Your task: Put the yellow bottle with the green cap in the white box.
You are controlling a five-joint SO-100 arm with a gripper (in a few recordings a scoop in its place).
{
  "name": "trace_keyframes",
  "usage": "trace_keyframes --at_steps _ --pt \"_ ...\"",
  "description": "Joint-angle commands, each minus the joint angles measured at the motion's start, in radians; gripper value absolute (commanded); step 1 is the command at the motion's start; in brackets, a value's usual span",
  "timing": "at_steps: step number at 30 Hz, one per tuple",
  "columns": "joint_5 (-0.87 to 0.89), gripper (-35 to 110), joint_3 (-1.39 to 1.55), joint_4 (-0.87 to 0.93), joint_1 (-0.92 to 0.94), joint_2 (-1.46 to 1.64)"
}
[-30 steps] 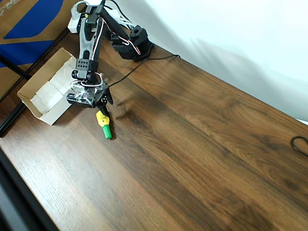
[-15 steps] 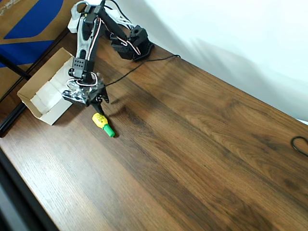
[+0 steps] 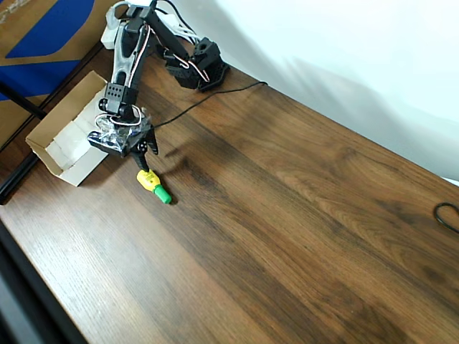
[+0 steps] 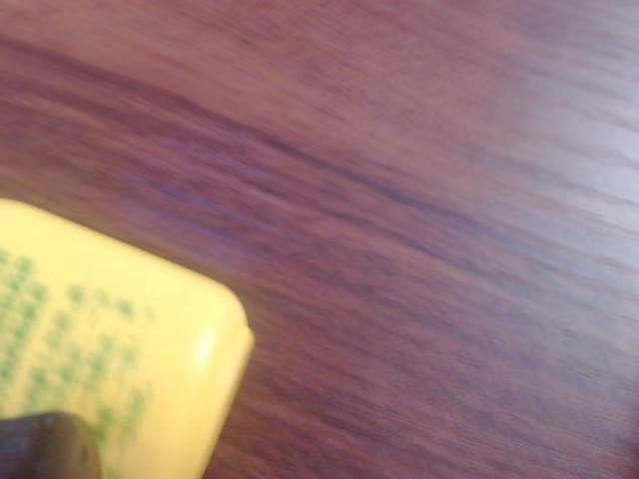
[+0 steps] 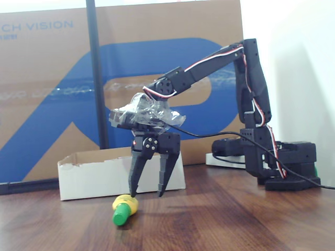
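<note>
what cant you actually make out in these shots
- Print on the yellow bottle: blurred in the wrist view, too small in the overhead view.
- Inside of the white box: its front wall hides it in the fixed view; the arm covers part in the overhead view.
- Whether a fingertip of the open hand touches the bottle: too close to tell.
- Green cap: outside the wrist view's frame.

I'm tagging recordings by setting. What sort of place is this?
Probably a hobby or lab bench indoors: a small arm bolted on a wood-grain table, a plain white wall behind, a large printed carton leaning nearby.
</note>
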Motion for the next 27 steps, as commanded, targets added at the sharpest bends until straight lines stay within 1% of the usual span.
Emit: trace_keyframes --at_steps 1,10,19,24,27 --pt "0.011 23 -0.081 0.034 -0.003 0.044" --pt "0.044 23 -0.117 0.067 -0.012 0.097" --pt "0.072 23 -0.055 0.078 -0.049 0.236" --pt "0.054 24 0.009 0.025 -0.057 0.253" --pt "0.044 27 0.031 -0.005 -0.055 0.239"
